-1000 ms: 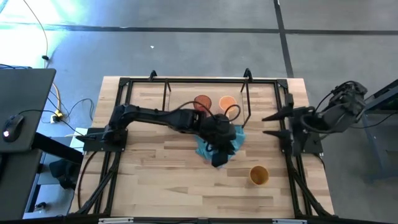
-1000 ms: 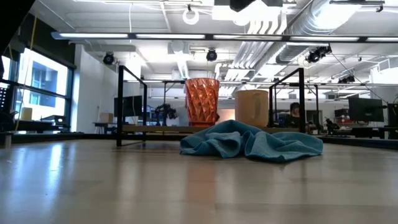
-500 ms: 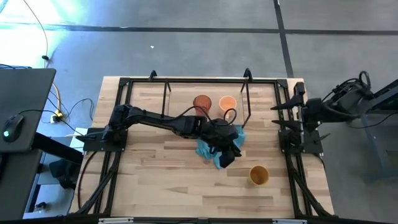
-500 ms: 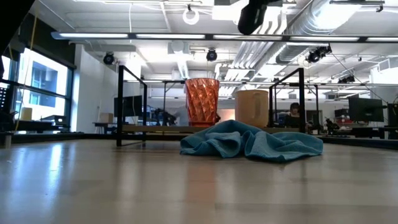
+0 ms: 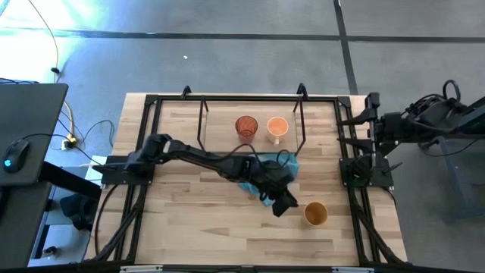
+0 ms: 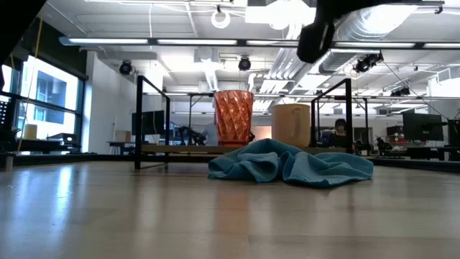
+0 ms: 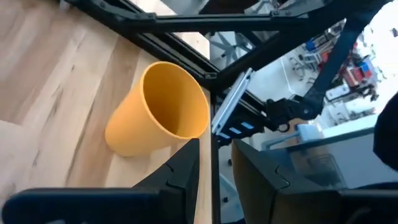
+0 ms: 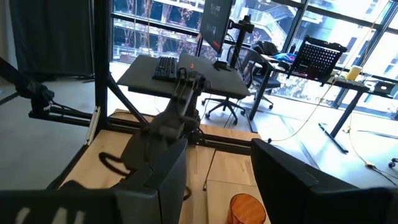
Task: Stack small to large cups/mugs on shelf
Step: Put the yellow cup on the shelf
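High view: straight down over the whole tabletop (image 5: 189,220). Low view: level at tabletop height, facing the shelf (image 6: 172,150). Left wrist view: close on the amber-brown cup (image 7: 158,112), shared with the high view (image 5: 315,214). Right wrist view: across the table.

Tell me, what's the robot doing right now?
Left gripper open, empty, nearing amber-brown cup on table. Red ribbed cup and orange mug on shelf. Teal cloth under arm. Right gripper parked.
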`<state>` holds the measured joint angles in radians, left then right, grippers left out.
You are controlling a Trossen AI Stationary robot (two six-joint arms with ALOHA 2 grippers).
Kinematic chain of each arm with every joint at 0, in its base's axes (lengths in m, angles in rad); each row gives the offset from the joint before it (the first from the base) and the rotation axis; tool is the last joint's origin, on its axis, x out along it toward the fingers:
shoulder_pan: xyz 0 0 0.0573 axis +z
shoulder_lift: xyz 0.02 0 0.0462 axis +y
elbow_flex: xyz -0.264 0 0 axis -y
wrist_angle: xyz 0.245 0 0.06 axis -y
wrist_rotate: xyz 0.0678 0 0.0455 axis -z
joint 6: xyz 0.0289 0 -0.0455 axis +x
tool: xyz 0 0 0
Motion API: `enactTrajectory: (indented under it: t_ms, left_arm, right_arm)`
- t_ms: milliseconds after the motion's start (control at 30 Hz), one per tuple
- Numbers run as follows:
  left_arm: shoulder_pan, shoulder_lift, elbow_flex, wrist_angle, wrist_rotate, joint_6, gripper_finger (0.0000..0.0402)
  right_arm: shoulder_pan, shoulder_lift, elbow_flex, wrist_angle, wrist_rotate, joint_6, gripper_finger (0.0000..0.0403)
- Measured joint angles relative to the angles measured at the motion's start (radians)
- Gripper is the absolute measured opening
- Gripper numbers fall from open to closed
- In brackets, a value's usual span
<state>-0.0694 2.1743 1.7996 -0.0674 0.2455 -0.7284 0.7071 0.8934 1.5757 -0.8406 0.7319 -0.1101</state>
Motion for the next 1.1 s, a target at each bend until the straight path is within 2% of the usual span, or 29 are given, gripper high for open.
enactTrajectory:
  t_ms: [433, 967, 1033, 1100]
  left_arm:
    - [-0.002, 0.036, 0.001, 0.021, -0.063, -0.089, 0.0083]
    - [-0.021, 0.041, 0.003, 0.148, -0.053, -0.091, 0.0083]
    - [-0.025, 0.050, 0.002, 0.144, -0.025, -0.089, 0.0083]
    - [-0.032, 0.053, 0.002, 0.128, 0.015, -0.068, 0.0083]
  right_arm:
    - [0.000, 0.000, 0.000, -0.004, 0.000, -0.003, 0.0169]
    - [0.000, 0.000, 0.000, -0.006, -0.001, -0.017, 0.0169]
    - [0.000, 0.000, 0.000, -0.034, -0.002, 0.037, 0.0169]
    - [0.000, 0.000, 0.000, -0.112, -0.014, 0.164, 0.0169]
